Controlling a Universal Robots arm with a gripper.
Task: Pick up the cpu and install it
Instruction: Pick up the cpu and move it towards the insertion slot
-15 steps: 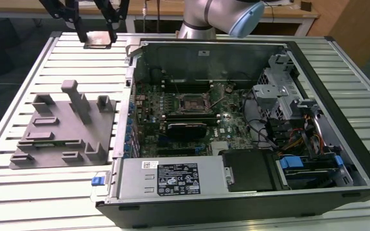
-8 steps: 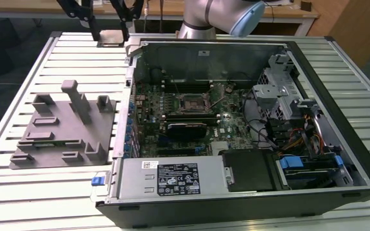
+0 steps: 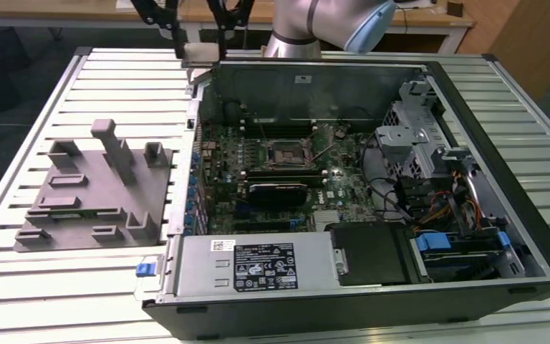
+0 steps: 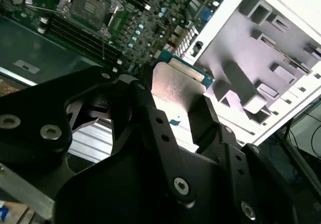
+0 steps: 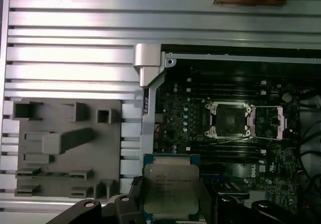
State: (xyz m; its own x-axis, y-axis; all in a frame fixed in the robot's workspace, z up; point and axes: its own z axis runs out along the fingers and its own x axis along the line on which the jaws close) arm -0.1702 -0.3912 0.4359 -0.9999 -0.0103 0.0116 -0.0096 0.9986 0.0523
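Your fingers (image 5: 135, 196) are clamped on the cpu (image 5: 171, 186), one black finger against each of two opposite edges, with its pale metal top and green rim facing the first wrist view. Your gripper (image 3: 201, 39) hangs clear of every surface, so the cpu is held in the air and touches nothing else. In the exterior view you see it above the far corner of the computer case (image 3: 504, 143), on the exterior view's left, over the slatted table (image 3: 26, 287). The grey fixture (image 3: 98, 190) lies on the table just beside the case. Inside, the motherboard's socket (image 3: 285, 153) sits open, well apart from the cpu
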